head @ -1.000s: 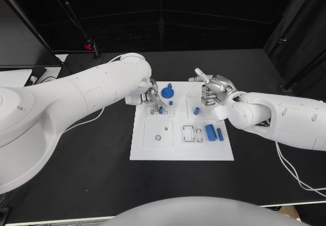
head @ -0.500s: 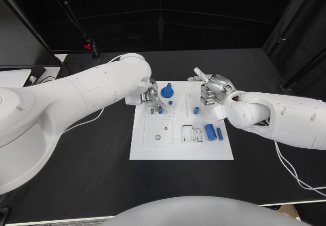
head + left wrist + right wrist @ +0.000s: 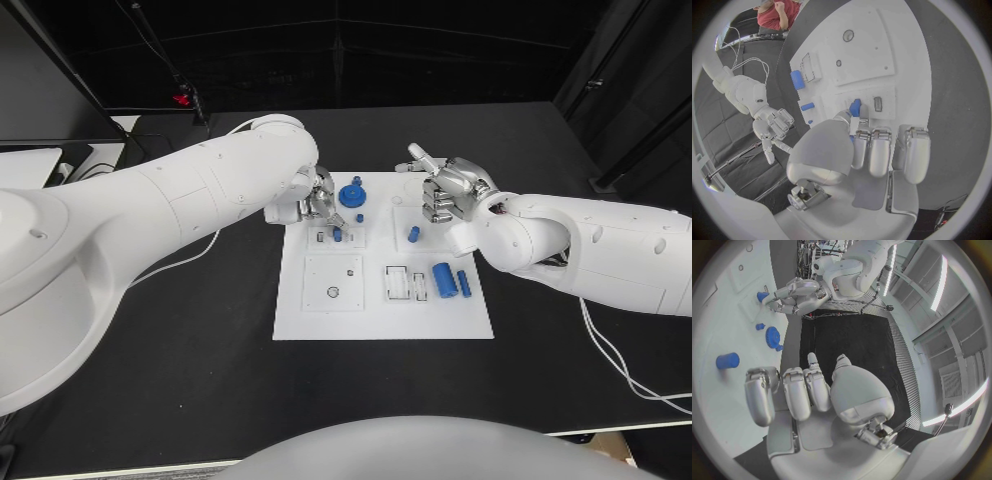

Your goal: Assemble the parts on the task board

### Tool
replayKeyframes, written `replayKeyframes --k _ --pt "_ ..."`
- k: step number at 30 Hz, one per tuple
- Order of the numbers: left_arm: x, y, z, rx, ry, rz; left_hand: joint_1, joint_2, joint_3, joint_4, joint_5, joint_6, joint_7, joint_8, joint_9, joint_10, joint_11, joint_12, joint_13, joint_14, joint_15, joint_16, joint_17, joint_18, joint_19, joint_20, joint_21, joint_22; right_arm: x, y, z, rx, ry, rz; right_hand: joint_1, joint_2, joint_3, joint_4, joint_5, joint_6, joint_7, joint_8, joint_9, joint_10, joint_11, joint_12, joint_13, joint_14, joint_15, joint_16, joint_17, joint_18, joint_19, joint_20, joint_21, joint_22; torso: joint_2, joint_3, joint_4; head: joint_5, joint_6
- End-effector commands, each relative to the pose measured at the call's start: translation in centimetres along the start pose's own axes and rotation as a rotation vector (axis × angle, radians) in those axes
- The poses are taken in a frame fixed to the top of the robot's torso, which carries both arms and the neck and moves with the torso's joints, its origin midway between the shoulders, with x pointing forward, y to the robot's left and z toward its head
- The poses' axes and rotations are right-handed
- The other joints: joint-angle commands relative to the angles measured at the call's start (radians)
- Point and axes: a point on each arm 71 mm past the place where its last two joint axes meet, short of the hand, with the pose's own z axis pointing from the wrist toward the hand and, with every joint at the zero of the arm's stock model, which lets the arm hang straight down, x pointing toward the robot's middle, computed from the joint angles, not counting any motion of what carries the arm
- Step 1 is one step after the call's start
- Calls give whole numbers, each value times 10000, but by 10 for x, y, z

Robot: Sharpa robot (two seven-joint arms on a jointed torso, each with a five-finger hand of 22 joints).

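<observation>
Left robot hand [image 3: 323,200] pinching a blue part [image 3: 336,234] near the task board [image 3: 382,320] far edge, right robot hand [image 3: 441,190] curled, holding nothing

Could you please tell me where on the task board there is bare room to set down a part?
The task board's near strip, below the recessed plate and large blue cylinder, is bare. The far end is crowded: the left hand, blue gear and right hand cluster there.

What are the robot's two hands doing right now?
Left hand: holds a small blue part at the task board.
Right hand: fingers curled in, holding nothing.
</observation>
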Motion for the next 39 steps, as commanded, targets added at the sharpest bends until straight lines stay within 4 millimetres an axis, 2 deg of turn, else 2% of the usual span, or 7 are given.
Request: replayKeyframes --k 1,5,14,22,26,30,39 --pt "1 -1 1 256 5 -233 433 84 251 -105 290 -23 -55 -43 3 1027 -62 -19 2608 1048 -91 8 2634 -65 1043 -60 32 2634 1 2 0 -89 6 10 55 56 58 9 61 -73 590 38 -16 1058 28 25 2632 1038 -13 25 2635 37 713 -48 -32 2464 0 10 19 -10 -3" --pt "1 -1 1 390 -45 -328 682 -66 695 -273 660 -49 -24 -21 36 1027 -36 -19 2608 1048 -79 8 2634 -65 1043 -58 32 2634 0 2 0 -89 -3 7 55 56 58 9 61 -73 590 38 -16 1058 28 25 2632 1038 -13 25 2635 37 713 -48 -32 2464 -2 6 18 -5 -6" --pt "0 1 0 709 -193 -594 832 -469 1699 -495 1112 -95 75 58 119 1027 54 -19 2608 1048 -10 8 2634 -65 1043 -12 32 2634 -2 2 0 -84 -57 -10 55 56 58 9 61 -73 590 38 -16 1058 28 25 2632 1038 -13 25 2635 37 713 -48 -32 2464 -10 9 30 -3 -24" --pt "2 4 -1 774 -369 -786 760 -606 1975 -507 1187 -83 89 101 152 1027 69 -19 2608 1048 7 8 2634 -65 1043 5 32 2634 -5 1 0 -74 -116 -28 60 56 65 9 63 -75 590 46 -16 1058 28 25 2632 1038 -13 25 2635 37 713 -47 -32 2463 -22 21 52 27 -32" --pt "2 6 -4 892 -547 -1115 717 -653 2050 -494 1183 -59 88 131 170 1027 68 -19 2608 1048 9 8 2634 -65 1043 9 32 2634 -7 1 0 -73 -162 -43 60 56 65 9 63 -75 590 46 -16 1058 28 25 2632 1038 -13 25 2635 37 713 -47 -32 2463 -34 38 102 25 -45" --pt "4 11 -6 1048 -777 -1412 590 -718 2104 -411 1163 -46 84 166 193 1027 68 -19 2608 1048 11 8 2634 -65 1043 14 32 2634 -9 1 0 -80 -176 -48 60 56 65 9 63 -75 590 46 -16 1058 28 25 2632 1038 -13 25 2635 37 713 -47 -32 2463 -27 21 67 62 -47" --pt "5 27 -13 1280 -1588 -2266 592 -795 2272 -428 1269 -5 55 249 244 1027 44 -19 2608 1048 -2 8 2634 -65 1043 13 32 2634 -13 0 0 -80 -244 -70 60 56 65 9 63 -75 590 46 -16 1058 28 25 2632 1038 -13 25 2635 37 713 -47 -32 2463 -28 21 72 136 -65"
